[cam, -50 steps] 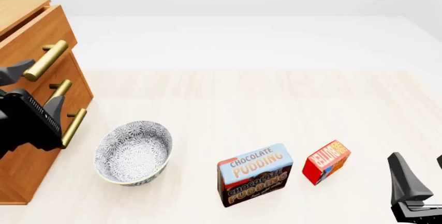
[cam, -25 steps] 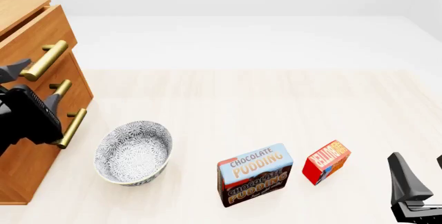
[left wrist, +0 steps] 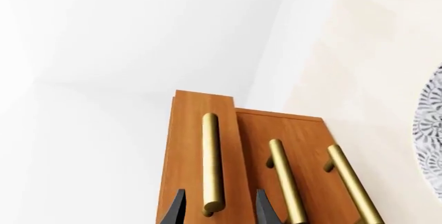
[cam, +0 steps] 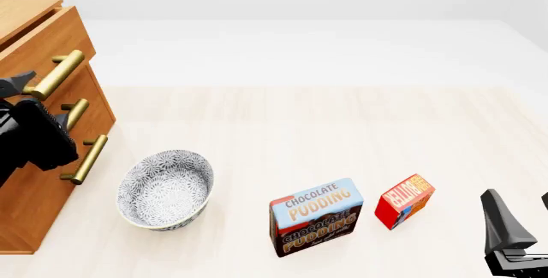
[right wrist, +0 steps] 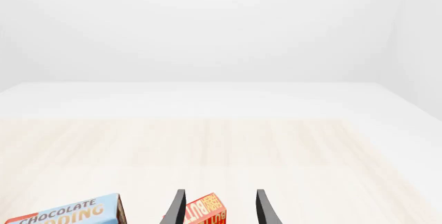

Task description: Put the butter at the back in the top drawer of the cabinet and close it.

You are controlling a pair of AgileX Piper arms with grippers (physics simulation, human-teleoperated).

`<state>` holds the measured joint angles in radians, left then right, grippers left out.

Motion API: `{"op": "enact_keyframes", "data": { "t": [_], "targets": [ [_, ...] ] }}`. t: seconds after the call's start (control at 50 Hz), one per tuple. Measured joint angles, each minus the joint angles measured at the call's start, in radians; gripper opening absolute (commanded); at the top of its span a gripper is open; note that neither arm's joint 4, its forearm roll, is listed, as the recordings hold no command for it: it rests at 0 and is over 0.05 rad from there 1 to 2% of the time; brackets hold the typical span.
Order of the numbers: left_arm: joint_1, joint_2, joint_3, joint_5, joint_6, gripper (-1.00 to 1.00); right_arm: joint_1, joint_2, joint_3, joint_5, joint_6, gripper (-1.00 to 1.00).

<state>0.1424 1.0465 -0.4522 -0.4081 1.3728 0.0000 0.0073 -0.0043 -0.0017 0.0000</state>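
Standing at table's left edge: wooden cabinet [cam: 43, 130], top drawer [cam: 47, 47] protruding slightly beyond the lower two. Straddling its brass bar handle [left wrist: 210, 162] for a pull, not yet clamping: left gripper [left wrist: 217, 208], fingers apart. Sitting beside pudding box [cam: 315, 217], outside the drawer: butter [cam: 404, 201]. Idling near butter, spread wide, holding nothing: right gripper [right wrist: 217, 206].

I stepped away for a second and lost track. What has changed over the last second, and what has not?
The left gripper has crept up and left in the front view; its open fingers now straddle the end of the top drawer's handle, not yet closed on it. The top drawer already juts out slightly, as before. Butter, pudding box, bowl and right gripper haven't moved.
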Motion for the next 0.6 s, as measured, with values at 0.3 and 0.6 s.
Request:
{"op": "enact_keyframes", "data": {
  "t": [0.3, 0.6],
  "targets": [
    [0.007, 0.049, -0.018, -0.026, 0.003, 1.0, 0.0, 0.0, 0.0, 0.0, 0.0, 1.0],
    [0.018, 0.063, -0.03, -0.051, 0.005, -1.0, 0.0, 0.0, 0.0, 0.0, 0.0, 1.0]
  ]
}}
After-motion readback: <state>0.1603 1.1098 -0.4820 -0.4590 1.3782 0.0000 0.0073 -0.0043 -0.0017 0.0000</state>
